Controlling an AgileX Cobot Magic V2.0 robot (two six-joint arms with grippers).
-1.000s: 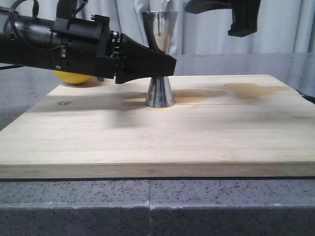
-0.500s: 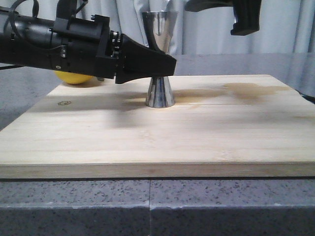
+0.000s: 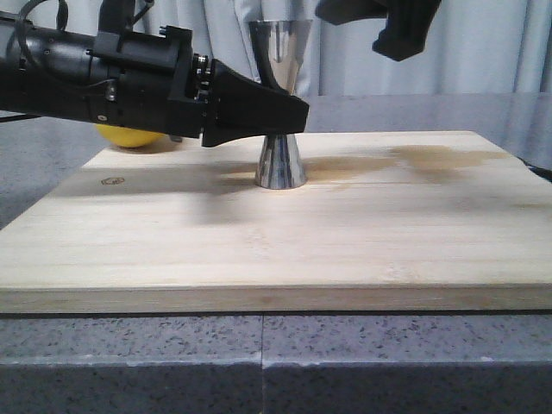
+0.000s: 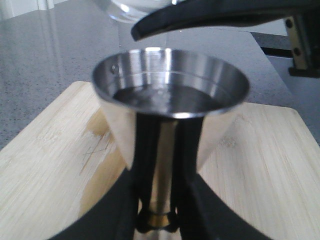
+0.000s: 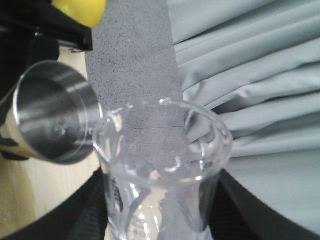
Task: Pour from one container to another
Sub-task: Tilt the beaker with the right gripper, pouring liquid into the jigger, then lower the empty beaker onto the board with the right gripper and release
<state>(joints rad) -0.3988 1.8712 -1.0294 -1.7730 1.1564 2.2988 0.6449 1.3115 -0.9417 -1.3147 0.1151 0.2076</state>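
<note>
The steel jigger (image 3: 279,159) stands upright on the wooden board (image 3: 345,233). My left gripper (image 3: 289,110) is shut on its narrow waist, by the gold band (image 4: 160,220). Its upper cup (image 4: 170,95) holds clear liquid. In the right wrist view, the glass beaker (image 5: 165,155) sits tilted between the fingers of my right gripper (image 5: 165,212), which is shut on it. The beaker's pouring lip (image 5: 107,116) hangs by the jigger's rim (image 5: 55,112). My right gripper (image 3: 392,26) is high at the front view's top edge, where the beaker cannot be made out.
A yellow lemon (image 3: 129,136) lies behind the left arm at the board's far left corner. A brownish wet stain (image 3: 440,157) marks the board's far right. Grey curtains hang behind, and the grey speckled counter (image 3: 276,362) lies in front.
At the top of the front view, my right gripper has shifted left and tipped further. The left gripper and jigger have not moved.
</note>
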